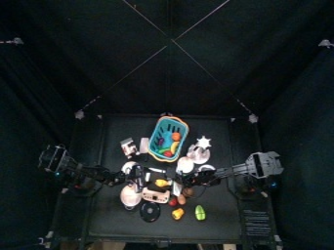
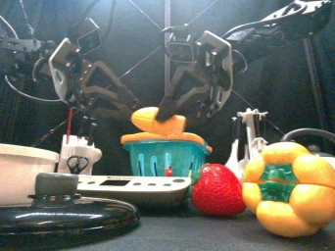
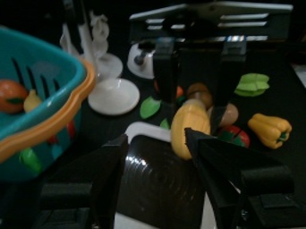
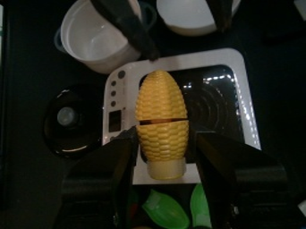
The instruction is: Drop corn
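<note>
The corn (image 4: 160, 121) is a yellow cob held lengthwise in my right gripper (image 4: 167, 152), whose jaws press on both sides of its base. It hangs above the white toy cooktop with its black plate. In the left wrist view the corn (image 3: 189, 125) sits just ahead of my left gripper (image 3: 162, 148), which is open and holds nothing. Seen from the front, the corn (image 2: 159, 121) shows in front of the teal basket (image 2: 167, 157), under the right gripper (image 2: 183, 93), with the left gripper (image 2: 105, 88) close beside it.
A white bowl (image 4: 96, 36) and a black lid (image 4: 66, 116) lie beside the cooktop. Near the front edge stand a strawberry (image 2: 216, 191) and a yellow pepper (image 2: 288, 191). The teal basket (image 1: 169, 137) holds toy food behind both arms. Green pieces (image 4: 174, 210) lie below the corn.
</note>
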`<state>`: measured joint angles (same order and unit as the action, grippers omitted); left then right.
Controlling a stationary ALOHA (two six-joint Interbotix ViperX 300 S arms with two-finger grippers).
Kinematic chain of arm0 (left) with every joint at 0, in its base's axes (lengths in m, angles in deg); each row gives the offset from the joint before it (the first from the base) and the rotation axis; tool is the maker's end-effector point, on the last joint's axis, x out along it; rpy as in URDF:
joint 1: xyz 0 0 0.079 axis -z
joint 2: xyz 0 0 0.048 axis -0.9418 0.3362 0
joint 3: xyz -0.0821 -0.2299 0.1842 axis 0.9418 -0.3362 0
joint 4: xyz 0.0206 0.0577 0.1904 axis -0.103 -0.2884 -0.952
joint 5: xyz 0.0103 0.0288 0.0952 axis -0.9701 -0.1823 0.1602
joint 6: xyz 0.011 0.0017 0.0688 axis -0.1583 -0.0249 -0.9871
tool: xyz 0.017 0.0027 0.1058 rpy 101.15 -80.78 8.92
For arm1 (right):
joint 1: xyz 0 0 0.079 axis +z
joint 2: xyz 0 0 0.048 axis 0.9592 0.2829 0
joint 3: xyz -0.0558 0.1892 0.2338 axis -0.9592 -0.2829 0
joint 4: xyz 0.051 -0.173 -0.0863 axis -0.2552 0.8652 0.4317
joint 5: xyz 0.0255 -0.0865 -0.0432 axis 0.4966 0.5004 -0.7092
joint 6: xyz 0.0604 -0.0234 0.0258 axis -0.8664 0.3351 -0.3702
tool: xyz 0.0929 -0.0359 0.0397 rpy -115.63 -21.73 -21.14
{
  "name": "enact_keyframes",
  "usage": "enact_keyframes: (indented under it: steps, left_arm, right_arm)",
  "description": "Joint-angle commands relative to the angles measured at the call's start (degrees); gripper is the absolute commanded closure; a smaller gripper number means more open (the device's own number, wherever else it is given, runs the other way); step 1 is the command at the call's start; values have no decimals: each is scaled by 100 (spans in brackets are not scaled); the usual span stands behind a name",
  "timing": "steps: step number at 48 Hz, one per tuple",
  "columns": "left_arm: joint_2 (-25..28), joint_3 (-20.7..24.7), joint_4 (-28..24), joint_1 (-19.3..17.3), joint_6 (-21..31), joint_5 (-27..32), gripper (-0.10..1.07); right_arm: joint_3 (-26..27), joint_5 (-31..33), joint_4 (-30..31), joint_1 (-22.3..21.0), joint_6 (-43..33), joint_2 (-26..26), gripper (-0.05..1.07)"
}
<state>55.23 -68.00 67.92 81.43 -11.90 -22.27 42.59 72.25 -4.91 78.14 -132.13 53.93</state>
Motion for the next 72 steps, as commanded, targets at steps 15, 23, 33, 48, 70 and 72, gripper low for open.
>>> enact_keyframes:
  steps: [15, 23, 33, 48, 70, 72]
  left_arm:
    - [-211, 79, 334, 141, -18, 2188, 17]
    - [-229, 79, 211, 88, -18, 2936, 31]
    - [-246, 53, 193, -105, -26, 3041, 49]
    - [-123, 70, 185, -483, -35, 3129, 53]
    - [62, 193, 18, -668, -26, 3604, 53]
    - [88, 211, 0, -668, -35, 3604, 53]
  right_arm:
    - [-413, 9, -668, 26, -9, -167, 43]
    - [-457, 237, -756, 26, -9, -167, 43]
    - [-466, 580, -844, 62, -9, -229, 43]
    - [-580, 879, -1160, 53, -9, -369, 43]
    - [-615, 1512, -1424, -26, 0, -369, 43]
    - [-606, 1512, -1424, -26, 0, -369, 43]
